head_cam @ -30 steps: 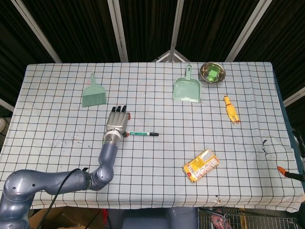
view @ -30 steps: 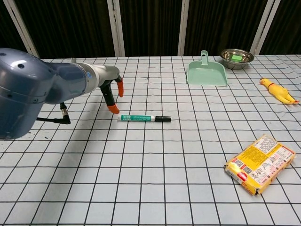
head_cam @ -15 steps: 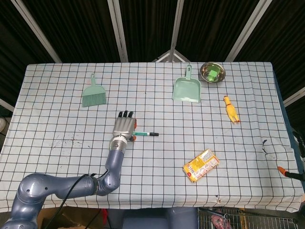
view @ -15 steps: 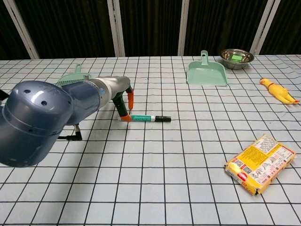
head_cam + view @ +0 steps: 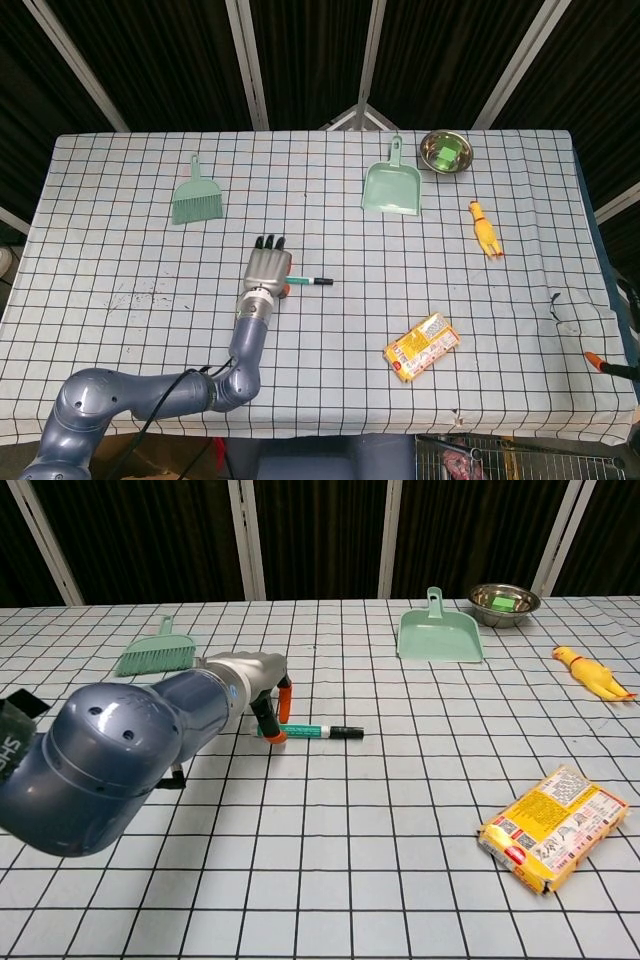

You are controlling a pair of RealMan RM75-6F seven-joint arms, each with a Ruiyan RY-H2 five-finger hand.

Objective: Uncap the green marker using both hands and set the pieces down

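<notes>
One left hand [image 5: 267, 271] is over the green marker [image 5: 315, 730] lying on the table [image 5: 120, 260]; its fingers reach down around the barrel end, grip unclear. It should close firmly, away from the black cap.

Green marker [image 5: 312, 730] capped, black cap rightward, flat on table.

Marker [image 5: 311, 282] mid-table, left hand [image 5: 267, 270] over its left end; brush [image 5: 195, 197] behind-left, dustpan [image 5: 392, 187] behind-right, snack pack [image 5: 422, 346] front-right.
</notes>
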